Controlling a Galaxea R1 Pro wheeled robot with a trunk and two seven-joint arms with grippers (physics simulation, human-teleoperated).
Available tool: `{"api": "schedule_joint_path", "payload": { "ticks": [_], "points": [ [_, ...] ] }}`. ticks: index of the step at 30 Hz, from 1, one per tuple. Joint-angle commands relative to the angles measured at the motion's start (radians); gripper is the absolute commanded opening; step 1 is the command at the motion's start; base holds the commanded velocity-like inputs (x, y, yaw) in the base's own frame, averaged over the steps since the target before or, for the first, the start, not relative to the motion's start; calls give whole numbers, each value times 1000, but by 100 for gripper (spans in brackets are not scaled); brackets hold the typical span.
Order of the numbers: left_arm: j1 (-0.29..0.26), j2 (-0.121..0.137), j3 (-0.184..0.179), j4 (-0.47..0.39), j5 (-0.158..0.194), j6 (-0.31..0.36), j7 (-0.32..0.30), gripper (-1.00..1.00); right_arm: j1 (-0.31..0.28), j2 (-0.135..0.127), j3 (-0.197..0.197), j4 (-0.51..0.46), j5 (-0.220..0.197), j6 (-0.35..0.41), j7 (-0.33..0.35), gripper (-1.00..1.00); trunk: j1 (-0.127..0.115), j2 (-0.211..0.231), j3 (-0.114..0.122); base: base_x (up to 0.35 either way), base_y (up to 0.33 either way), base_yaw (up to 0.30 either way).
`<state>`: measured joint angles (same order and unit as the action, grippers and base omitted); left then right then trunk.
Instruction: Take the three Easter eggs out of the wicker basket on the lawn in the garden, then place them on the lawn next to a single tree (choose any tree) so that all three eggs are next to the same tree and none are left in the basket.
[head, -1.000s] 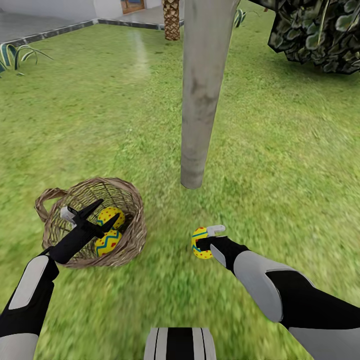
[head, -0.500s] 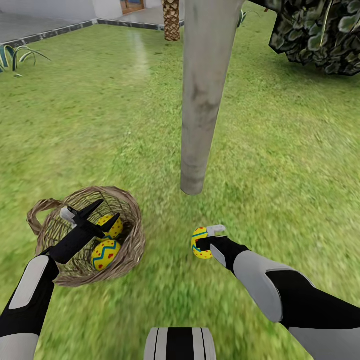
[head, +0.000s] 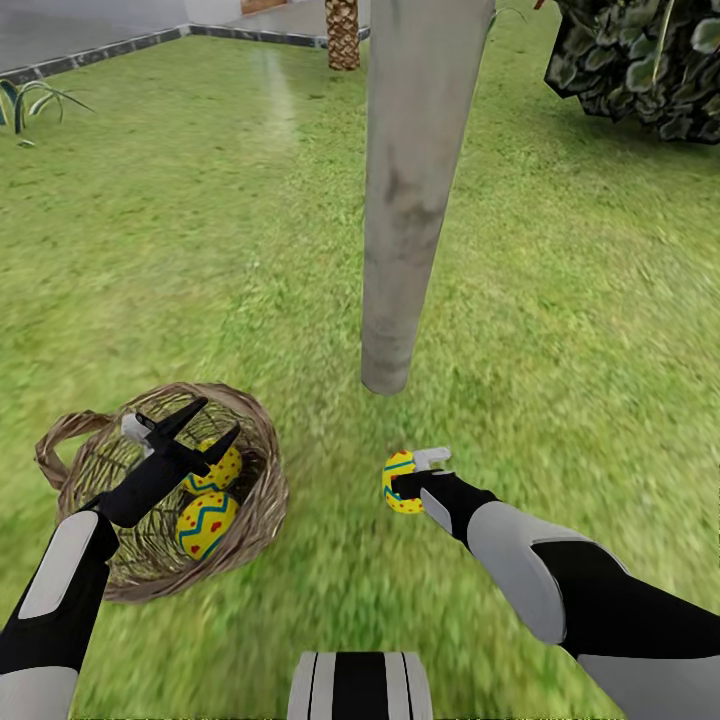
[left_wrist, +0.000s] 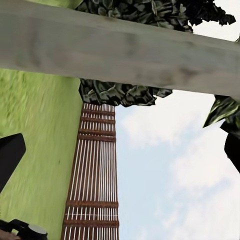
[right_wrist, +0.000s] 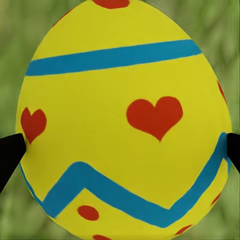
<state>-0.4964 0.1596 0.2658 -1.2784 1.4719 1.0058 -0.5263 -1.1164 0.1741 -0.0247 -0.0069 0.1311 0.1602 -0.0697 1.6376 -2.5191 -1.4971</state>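
Two eggs (head: 205, 500) lie in the wicker basket (head: 255, 490) on the lawn (head: 560, 330); my left gripper (head: 195, 425) hangs over them, fingers apart. My right gripper (head: 405, 480) is clamped on the third egg (right_wrist: 125, 120), near the tree trunk (head: 405, 220).

Two Easter eggs (head: 207, 497), yellow with blue zigzags and red dots, lie inside the wicker basket (head: 258, 505), a round tan weave with a loop handle, standing upright on the lawn (head: 560, 300). The third egg (head: 398, 482) (right_wrist: 125, 120), marked with red hearts, sits apart from the basket, near the foot of the tree (head: 405, 200) with its pale, straight trunk.
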Motion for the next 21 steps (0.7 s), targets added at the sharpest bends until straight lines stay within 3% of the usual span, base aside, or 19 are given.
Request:
{"api": "schedule_joint_path", "payload": {
  "ticks": [1,15,21],
  "points": [
    [-1,0,1,1,-2,5,-4,100,0,0,-3,-1,10,5,-2,-100,0,0,-5,0,0,0],
    [-1,0,1,1,-2,5,-4,100,0,0,-3,-1,10,6,-2,-100,7,-4,-59,0,0,0],
    [-1,0,1,1,-2,5,-4,100,0,0,-2,-1,11,6,-2,-100,7,-4,-59,0,0,0]
  ]
}}
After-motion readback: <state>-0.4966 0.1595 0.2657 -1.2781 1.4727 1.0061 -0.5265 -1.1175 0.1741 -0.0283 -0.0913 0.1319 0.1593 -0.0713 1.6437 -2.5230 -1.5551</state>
